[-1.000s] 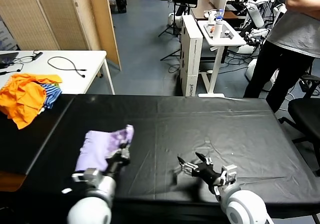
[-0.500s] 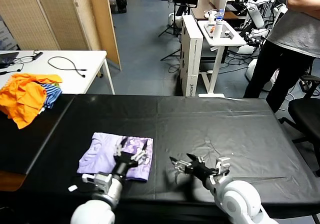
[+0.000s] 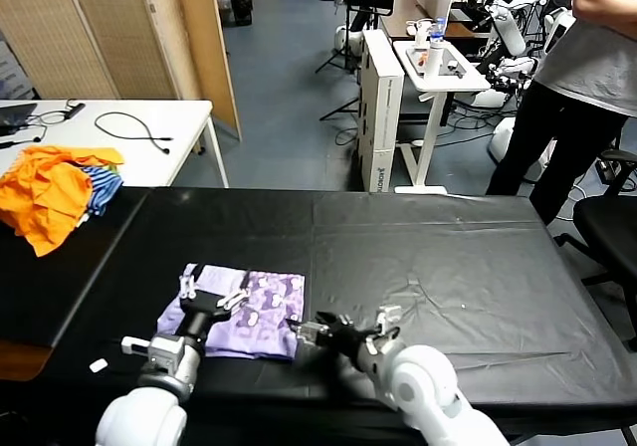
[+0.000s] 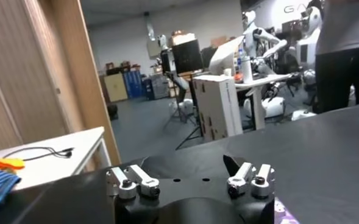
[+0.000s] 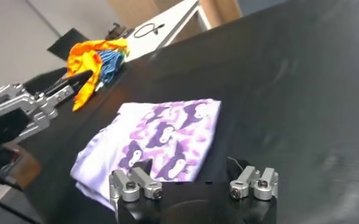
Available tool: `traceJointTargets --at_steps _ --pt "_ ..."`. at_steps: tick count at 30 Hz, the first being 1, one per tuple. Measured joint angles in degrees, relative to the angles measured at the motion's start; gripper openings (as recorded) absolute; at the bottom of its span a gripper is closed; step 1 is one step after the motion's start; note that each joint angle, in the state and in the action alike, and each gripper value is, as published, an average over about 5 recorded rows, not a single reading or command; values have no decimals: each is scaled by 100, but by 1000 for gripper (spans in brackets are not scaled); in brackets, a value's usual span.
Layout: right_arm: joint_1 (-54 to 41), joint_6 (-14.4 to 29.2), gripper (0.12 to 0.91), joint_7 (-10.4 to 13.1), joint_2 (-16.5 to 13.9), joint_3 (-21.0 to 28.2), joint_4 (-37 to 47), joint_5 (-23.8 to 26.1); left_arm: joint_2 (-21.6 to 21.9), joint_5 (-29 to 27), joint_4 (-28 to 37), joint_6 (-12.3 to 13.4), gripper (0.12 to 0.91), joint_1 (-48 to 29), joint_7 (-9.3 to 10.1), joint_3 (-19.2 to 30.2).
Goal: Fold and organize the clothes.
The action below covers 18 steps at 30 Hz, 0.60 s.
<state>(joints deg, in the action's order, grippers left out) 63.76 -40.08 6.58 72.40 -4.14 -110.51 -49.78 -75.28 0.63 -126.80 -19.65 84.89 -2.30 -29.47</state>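
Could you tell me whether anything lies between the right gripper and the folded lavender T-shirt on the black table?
Nothing visible does. The right gripper is open, just beside the near right corner of the T-shirt, with only bare black table between them. The left gripper, also open, hangs over the shirt's other side.

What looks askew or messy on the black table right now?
Nothing serious. The pale lavender patterned cotton T-shirt lies folded flat near the front edge. Its plain left part sticks out past the printed panel, so the fold is slightly uneven. The bright orange garments sit crumpled at the far left.
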Motion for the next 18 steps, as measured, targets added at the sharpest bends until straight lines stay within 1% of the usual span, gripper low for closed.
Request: traceJointTargets --at_steps 3,4,5,6,7,10,11,13,18 --pt "-43 20 644 -64 73 77 135 78 50 20 -19 7 907 32 9 -97" --pt "-41 27 568 -81 86 85 156 102 65 29 -22 10 907 37 14 -126" --pt "-37 32 512 -93 93 88 168 121 81 41 -25 12 907 40 18 -154" --pt "-29 37 455 -99 96 86 175 135 95 51 -26 15 907 40 22 -181" --pt "-19 41 380 -101 94 77 177 146 106 60 -26 16 907 37 25 -204" --pt "32 22 212 -75 52 13 145 160 131 83 -23 22 907 28 30 -264" --pt "56 -15 178 -52 24 -23 117 159 137 86 -19 26 907 27 32 -282" --pt "108 -114 149 12 -53 -113 35 155 149 89 -3 34 907 29 34 -320" --pt "218 -206 145 202 -372 -453 -192 162 188 99 76 73 907 13 41 -402"
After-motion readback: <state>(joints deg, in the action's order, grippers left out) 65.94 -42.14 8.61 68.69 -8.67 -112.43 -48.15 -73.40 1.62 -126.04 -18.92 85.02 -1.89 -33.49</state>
